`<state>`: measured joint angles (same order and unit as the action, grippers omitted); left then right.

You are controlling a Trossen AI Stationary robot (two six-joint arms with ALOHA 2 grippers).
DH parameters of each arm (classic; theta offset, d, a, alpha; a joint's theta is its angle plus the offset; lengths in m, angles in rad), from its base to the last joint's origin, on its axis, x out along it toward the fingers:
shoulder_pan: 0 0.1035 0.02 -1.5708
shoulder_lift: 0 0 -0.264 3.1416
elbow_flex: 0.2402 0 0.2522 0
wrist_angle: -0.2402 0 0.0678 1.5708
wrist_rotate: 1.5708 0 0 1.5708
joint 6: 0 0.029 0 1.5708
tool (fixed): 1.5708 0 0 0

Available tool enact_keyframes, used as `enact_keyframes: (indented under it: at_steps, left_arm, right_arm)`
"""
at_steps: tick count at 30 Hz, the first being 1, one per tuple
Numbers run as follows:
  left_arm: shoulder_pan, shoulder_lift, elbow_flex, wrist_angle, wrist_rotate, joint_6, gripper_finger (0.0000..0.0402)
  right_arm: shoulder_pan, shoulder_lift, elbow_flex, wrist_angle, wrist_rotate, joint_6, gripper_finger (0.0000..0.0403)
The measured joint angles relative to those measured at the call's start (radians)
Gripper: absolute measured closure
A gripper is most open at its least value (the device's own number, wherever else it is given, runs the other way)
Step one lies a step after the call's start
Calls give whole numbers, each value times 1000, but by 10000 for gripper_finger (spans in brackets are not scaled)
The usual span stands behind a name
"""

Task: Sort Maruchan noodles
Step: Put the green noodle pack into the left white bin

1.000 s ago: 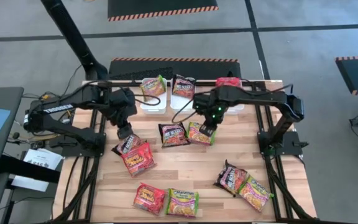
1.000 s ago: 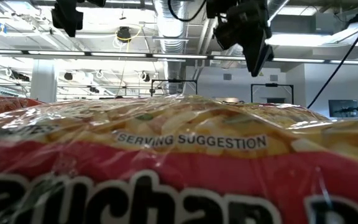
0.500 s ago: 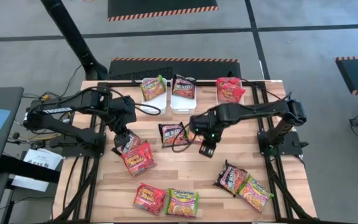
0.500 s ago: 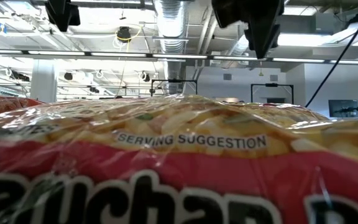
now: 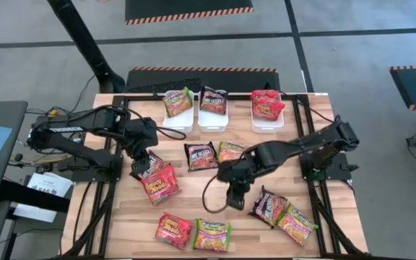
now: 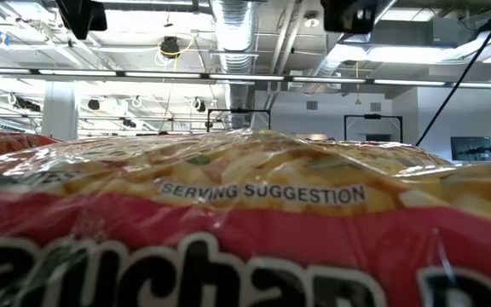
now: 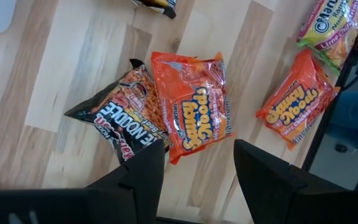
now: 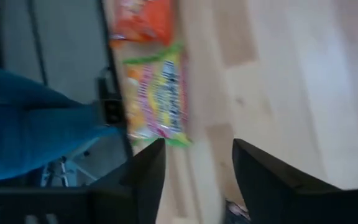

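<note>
Where the worktop (image 5: 222, 202) lies nearest, four Maruchan packets (image 5: 193, 232) rest; four more lie mid-table and four sit in three white trays (image 5: 214, 119) at the far edge, twelve in all. One packet fills the lower half of the low view, hiding most of the others. Left hand (image 5: 140, 160) and right hand (image 5: 235, 200) both hover open, empty.
</note>
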<state>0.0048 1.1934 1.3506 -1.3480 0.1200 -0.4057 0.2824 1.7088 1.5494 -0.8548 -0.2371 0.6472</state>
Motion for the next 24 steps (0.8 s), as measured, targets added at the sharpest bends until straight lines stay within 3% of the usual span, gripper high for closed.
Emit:
enact_keyframes:
  at_steps: [9,24]
  left_arm:
    - [-17,0,0,20,0,-4,223]
    - [-38,1,0,40,-18,-33,223]
  right_arm:
    - [73,54,5,230,6,-3,164]
    - [132,248,-4,283,2,-86,164]
